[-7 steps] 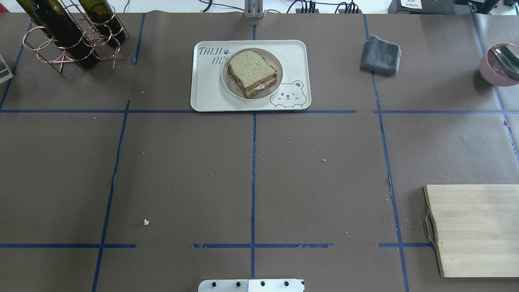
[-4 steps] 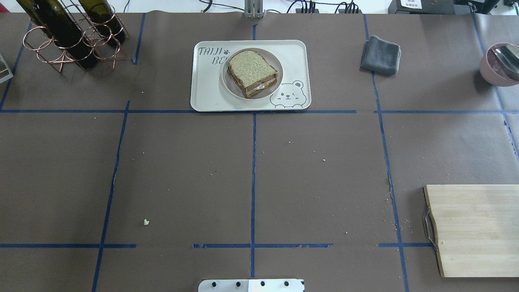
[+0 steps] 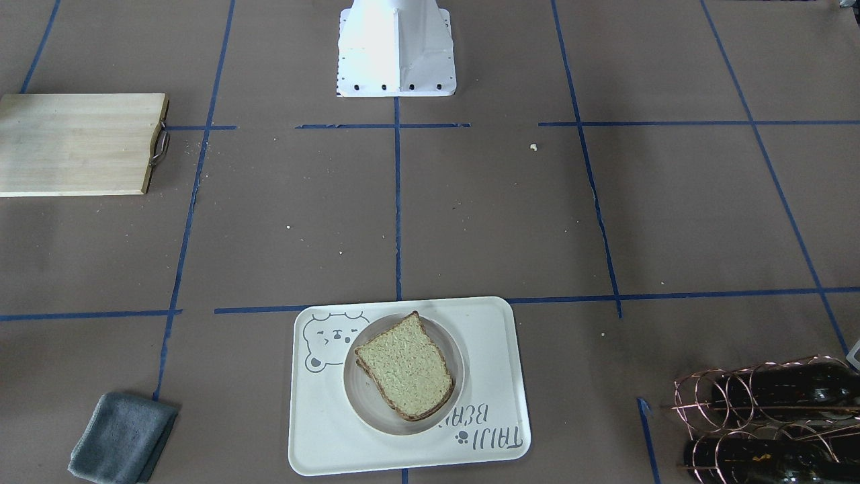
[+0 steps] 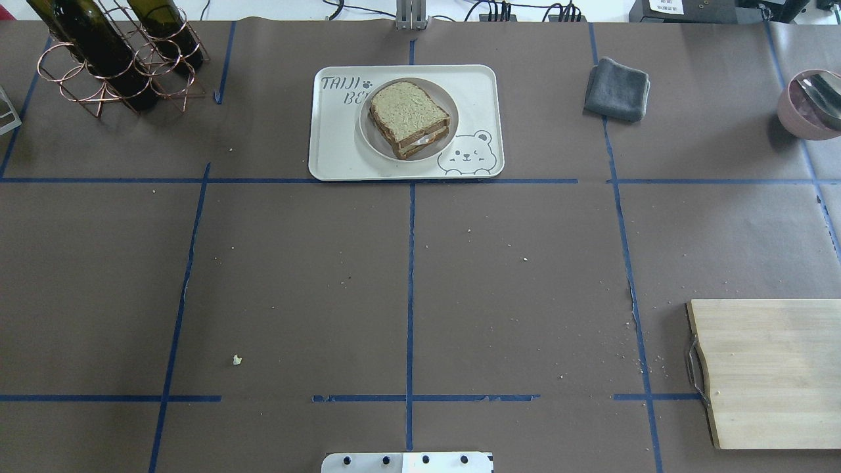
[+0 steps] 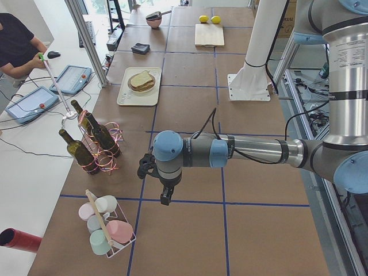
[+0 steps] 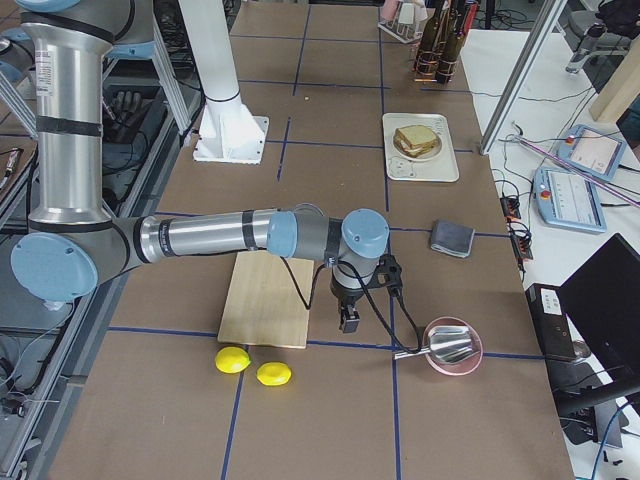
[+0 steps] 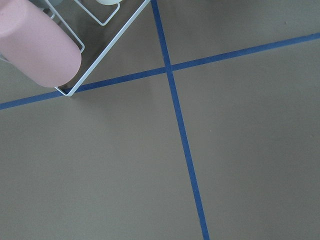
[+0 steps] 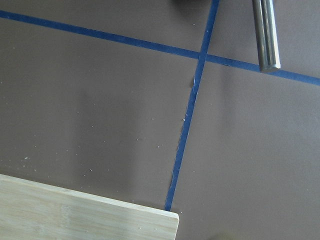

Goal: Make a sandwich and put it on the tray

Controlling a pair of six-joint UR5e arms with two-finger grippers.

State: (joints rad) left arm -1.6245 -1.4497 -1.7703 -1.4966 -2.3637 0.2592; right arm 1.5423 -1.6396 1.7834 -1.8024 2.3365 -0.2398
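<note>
The sandwich (image 4: 409, 117), two tan bread slices with dark crust and a sliver of white egg between them, lies on a small round plate (image 4: 365, 135). The plate stands on the cream bear tray (image 4: 335, 148) at the table's far middle. Sandwich (image 3: 404, 373) and tray (image 3: 494, 349) also show in the front-facing view. Neither gripper shows in the overhead or front-facing views. The left gripper (image 5: 165, 198) hangs high over the table near a cup rack, far from the tray. The right gripper (image 6: 347, 322) hangs beside the cutting board. I cannot tell whether either is open or shut.
A copper rack with wine bottles (image 4: 112, 56) stands at the far left. A grey cloth (image 4: 617, 89) and a pink bowl with a metal spoon (image 4: 811, 105) are at the far right. A wooden cutting board (image 4: 769, 371) lies near right. Two lemons (image 6: 255, 367) lie to the right of it.
</note>
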